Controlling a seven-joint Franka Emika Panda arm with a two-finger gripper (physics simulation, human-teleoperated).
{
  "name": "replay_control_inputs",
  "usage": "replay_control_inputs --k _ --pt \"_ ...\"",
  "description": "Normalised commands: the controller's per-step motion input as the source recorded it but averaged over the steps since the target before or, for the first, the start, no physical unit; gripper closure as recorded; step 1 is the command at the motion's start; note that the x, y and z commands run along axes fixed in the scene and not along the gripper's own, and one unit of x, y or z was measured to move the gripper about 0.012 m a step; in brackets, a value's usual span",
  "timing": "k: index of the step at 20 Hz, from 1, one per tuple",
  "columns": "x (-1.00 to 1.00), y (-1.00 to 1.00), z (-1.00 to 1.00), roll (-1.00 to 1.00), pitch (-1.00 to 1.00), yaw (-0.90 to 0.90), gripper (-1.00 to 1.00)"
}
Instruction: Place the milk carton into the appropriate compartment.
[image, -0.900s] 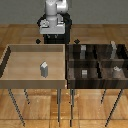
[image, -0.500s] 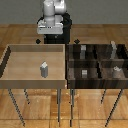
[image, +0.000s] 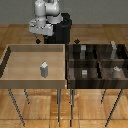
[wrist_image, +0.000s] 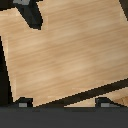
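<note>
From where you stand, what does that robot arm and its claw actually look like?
The glossy white, rounded-jointed arm rises from a black block base. It ends in a pale grey head with a dark claw of short black fingers. No cables or markings are discernible.

A light wooden tray (image: 10, 67) sits beside a dark compartmented bin (image: 97, 61) holding small grey pieces.

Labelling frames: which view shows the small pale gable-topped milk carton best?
The exterior view: the small pale grey-white gable-topped milk carton stands upright and unobstructed in the light wooden bin. The wrist view shows only bare wood, no carton.
</note>
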Motion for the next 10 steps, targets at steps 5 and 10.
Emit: replay_control_inputs --k 5,10 --pt "0.0 0.0 -0.2 0.0 0.0 -0.26 -1.0" --pt "0.0 0.0 -0.4 0.0 0.0 0.0 -1.0"
